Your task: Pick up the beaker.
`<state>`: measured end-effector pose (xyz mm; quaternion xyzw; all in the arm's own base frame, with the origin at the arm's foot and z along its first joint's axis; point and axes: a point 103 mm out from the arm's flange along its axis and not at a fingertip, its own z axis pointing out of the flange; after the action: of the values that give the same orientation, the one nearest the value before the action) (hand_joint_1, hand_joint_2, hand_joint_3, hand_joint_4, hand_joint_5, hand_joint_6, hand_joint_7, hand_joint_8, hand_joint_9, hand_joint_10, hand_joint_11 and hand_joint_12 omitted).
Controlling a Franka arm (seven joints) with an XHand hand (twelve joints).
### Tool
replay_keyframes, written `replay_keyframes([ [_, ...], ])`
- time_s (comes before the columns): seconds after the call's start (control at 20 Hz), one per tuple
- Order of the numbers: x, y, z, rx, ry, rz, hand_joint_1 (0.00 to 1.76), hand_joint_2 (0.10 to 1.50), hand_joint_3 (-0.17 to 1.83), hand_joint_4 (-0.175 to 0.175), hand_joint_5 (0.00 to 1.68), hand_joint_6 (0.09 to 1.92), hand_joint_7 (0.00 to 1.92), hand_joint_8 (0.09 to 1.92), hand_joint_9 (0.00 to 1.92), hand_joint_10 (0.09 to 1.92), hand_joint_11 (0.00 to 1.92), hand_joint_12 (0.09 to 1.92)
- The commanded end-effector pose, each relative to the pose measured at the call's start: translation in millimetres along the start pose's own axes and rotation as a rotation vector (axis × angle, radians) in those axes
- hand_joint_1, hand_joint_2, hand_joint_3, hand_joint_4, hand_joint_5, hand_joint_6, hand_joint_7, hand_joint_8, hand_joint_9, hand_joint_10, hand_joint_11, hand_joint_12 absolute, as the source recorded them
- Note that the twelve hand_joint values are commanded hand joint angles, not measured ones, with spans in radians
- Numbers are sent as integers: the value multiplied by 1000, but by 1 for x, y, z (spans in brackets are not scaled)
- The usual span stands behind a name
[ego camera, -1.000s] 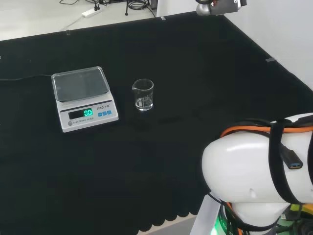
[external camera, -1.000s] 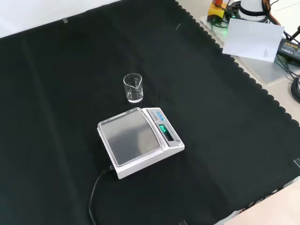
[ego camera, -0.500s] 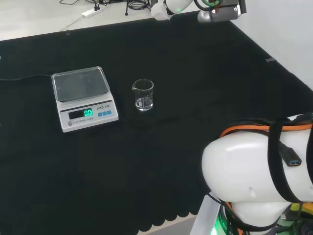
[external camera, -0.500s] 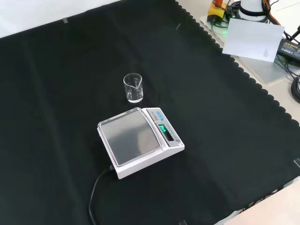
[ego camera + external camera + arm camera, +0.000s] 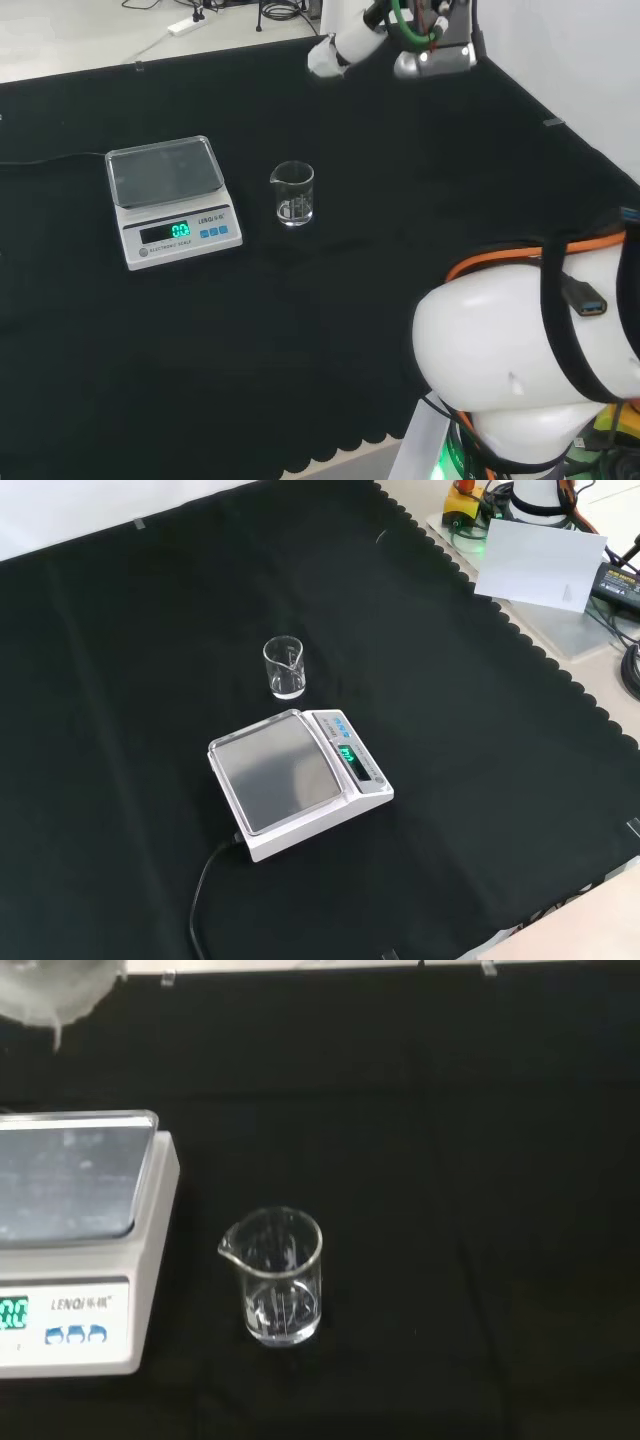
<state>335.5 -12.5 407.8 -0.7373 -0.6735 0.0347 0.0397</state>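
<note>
Beaker [image 5: 292, 193] stood upright on the desk [image 5: 400, 150], just right of the scale [image 5: 172, 200] in head view, untouched. Robot hand [image 5: 335, 45] hung well above it; finger state: can't tell.

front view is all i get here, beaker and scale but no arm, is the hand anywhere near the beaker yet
Observer: No. In the head view part of the hand shows at the top edge, well beyond the beaker and touching nothing.
Operator: is the beaker tipped or standing
Observer: Standing upright on the black cloth; in the wrist view its spout points toward the scale.
Operator: do they touch
Observer: No, the wrist view shows bare cloth between the beaker and the scale's side.
Operator: anything on the scale pan
Observer: The head view shows the pan bare and the green display lit.
</note>
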Motion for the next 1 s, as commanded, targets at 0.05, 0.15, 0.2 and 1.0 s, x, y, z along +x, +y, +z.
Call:
replay_keyframes([
  [0.05,2,19,47,43,-5,-16,677,597,265,8,152,87,114,734,227,914,0,1492],
  [0.15,5,22,61,60,0,-27,678,596,262,9,152,87,113,733,226,914,0,1490],
  [0.2,10,25,65,74,-4,-36,679,596,261,10,153,87,113,733,226,914,0,1489],
  [1.0,55,61,139,159,7,-96,691,595,241,19,136,87,110,731,220,913,0,1471],
])
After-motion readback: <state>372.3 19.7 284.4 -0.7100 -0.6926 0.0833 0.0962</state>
